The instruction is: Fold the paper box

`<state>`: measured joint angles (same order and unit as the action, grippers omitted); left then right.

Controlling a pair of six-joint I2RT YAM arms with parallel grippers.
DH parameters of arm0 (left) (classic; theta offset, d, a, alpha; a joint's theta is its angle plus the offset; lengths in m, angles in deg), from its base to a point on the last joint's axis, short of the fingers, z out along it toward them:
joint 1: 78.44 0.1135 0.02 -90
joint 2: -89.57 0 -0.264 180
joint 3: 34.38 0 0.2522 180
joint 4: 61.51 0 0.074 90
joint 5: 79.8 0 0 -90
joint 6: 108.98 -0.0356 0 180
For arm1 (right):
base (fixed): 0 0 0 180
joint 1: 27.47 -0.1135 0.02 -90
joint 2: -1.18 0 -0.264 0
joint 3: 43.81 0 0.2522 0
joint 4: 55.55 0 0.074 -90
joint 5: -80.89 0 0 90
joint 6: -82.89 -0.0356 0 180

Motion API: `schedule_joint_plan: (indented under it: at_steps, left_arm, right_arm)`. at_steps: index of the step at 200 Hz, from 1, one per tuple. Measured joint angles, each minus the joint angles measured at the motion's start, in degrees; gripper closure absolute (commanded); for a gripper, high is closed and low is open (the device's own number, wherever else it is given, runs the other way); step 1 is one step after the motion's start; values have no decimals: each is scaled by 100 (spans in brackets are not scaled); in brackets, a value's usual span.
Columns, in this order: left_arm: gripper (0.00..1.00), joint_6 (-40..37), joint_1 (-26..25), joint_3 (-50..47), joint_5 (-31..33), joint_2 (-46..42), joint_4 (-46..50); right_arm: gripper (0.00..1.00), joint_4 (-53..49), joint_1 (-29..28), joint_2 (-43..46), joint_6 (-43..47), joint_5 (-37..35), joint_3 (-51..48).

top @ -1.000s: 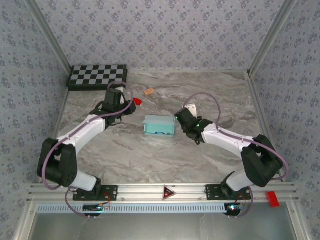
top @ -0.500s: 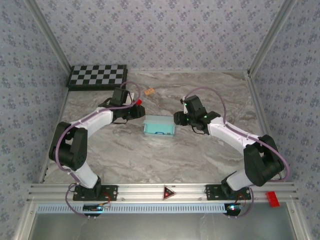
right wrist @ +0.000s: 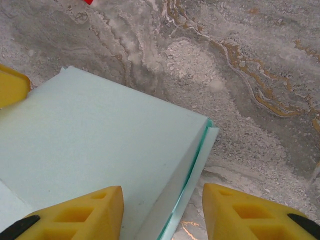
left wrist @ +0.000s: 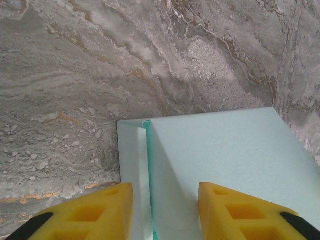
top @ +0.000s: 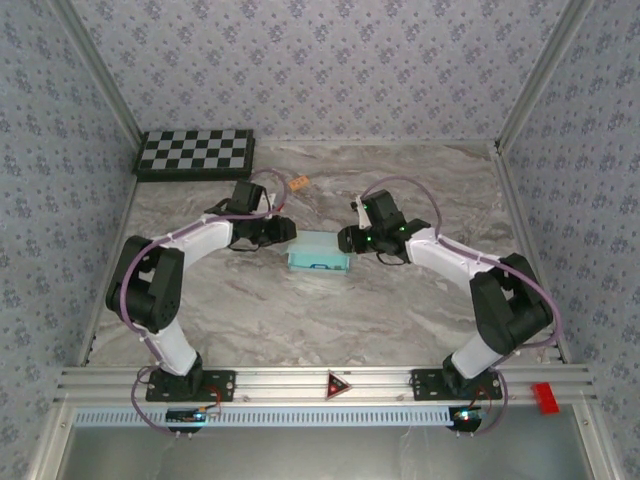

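Observation:
The paper box (top: 319, 252) is a pale aqua, flat rectangular box lying on the marble table between the two arms. My left gripper (top: 284, 230) is at its left end. In the left wrist view that gripper (left wrist: 165, 207) is open, and its yellow fingertips (left wrist: 102, 210) straddle the box's (left wrist: 220, 150) end wall and side flap without pinching them. My right gripper (top: 346, 240) is at the box's right end. It (right wrist: 162, 212) is open too, one fingertip (right wrist: 80, 215) over the lid (right wrist: 100, 140), the other over bare table beyond the box's edge.
A black-and-white checkerboard (top: 196, 152) lies at the back left corner. A small tan block (top: 298, 183) sits behind the box, and a red block (right wrist: 89, 1) peeks in at the top of the right wrist view. Patterned walls close in the table on three sides.
Both arms have swung inward from behind the box's sides, bringing their grippers to the box's two ends. The box has not moved.

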<state>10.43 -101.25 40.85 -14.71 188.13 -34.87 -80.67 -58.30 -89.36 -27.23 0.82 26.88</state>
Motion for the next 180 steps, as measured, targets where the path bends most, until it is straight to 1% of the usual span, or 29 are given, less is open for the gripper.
schedule_joint_plan:
  at_steps: [81,131,180]
  left_arm:
    - [63,269,-151,-299,-7,68,-352]
    - [67,470,-260,-452,-13,162,-612]
    - [69,835,-424,-756,273,94,-1047]
  right_arm:
    - [56,223,2,-374,-256,-2,-61]
    - [62,313,13,-586,-380,-11,-90]
    - [66,433,68,-787,-409,-24,-50]
